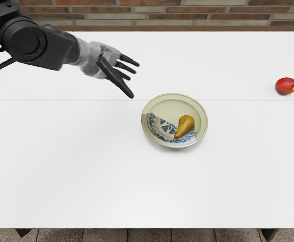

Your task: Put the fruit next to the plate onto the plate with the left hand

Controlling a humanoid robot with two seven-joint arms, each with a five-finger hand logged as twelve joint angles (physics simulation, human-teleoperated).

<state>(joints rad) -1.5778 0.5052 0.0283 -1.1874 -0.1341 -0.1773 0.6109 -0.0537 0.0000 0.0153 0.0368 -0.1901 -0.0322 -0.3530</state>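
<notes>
- One hand shows: the left hand (114,68) hangs up and to the left of the plate (187,107), clear of its rim. Its fingers are spread loose and grasp nothing, which suits a hand with no load to carry.
- The plate lies flat on the white table (86,161). Its shallow bowl should keep a rounded fruit from rolling off.
- The pear (184,126) lies on its side inside the plate, right of the plate's middle. Judging by that, the placing looks done.
- A red fruit (286,85) sits well to the right of the plate, probably too far off to count as next to it.
</notes>
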